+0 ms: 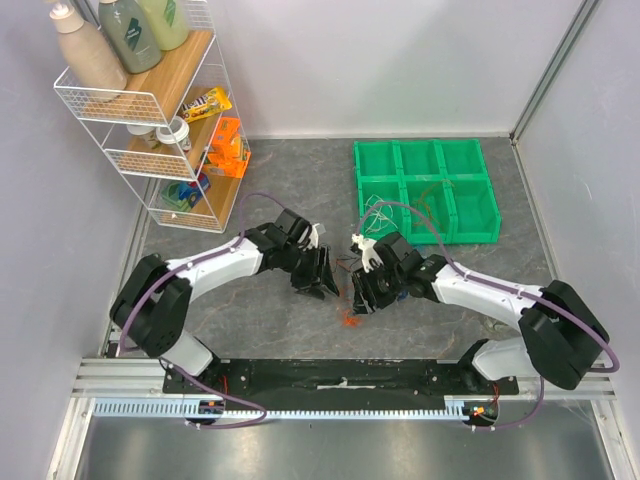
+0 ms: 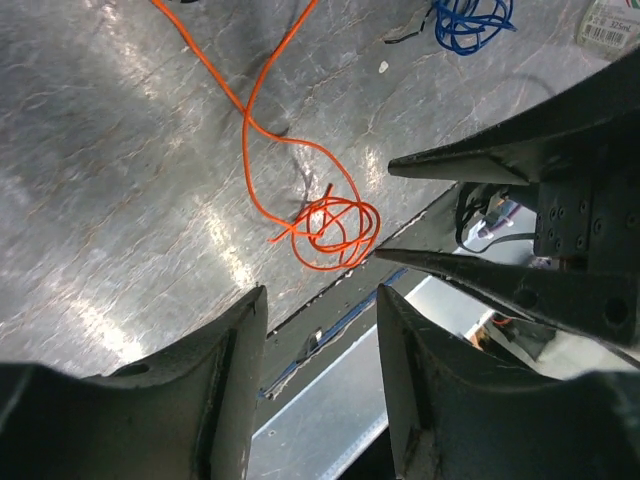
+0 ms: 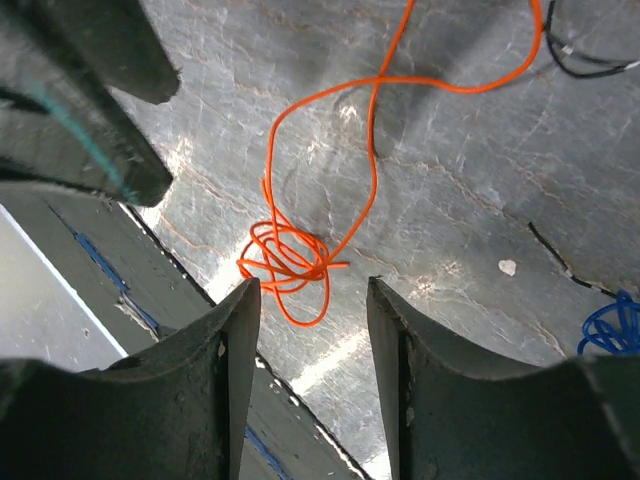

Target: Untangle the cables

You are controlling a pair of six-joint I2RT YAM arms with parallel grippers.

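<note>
An orange cable (image 2: pixel 335 232) lies on the grey table, a long strand running into a small knotted bunch (image 3: pixel 285 260) near the table's front edge (image 1: pixel 349 320). Both grippers hang close over it, facing each other. My left gripper (image 2: pixel 322 292) is open with nothing between its fingers, the bunch just beyond its tips. My right gripper (image 3: pixel 311 283) is open too and holds nothing, the bunch lying just past its left fingertip. A blue cable (image 2: pixel 470 20) and a black cable (image 3: pixel 590 60) lie farther back on the table.
A green compartment tray (image 1: pixel 470 230) stands at the back right, with thin wires at its front left corner (image 1: pixel 375 213). A white wire shelf (image 1: pixel 150 110) with bottles and packets stands at the back left. The black base plate (image 1: pixel 340 375) runs along the near edge.
</note>
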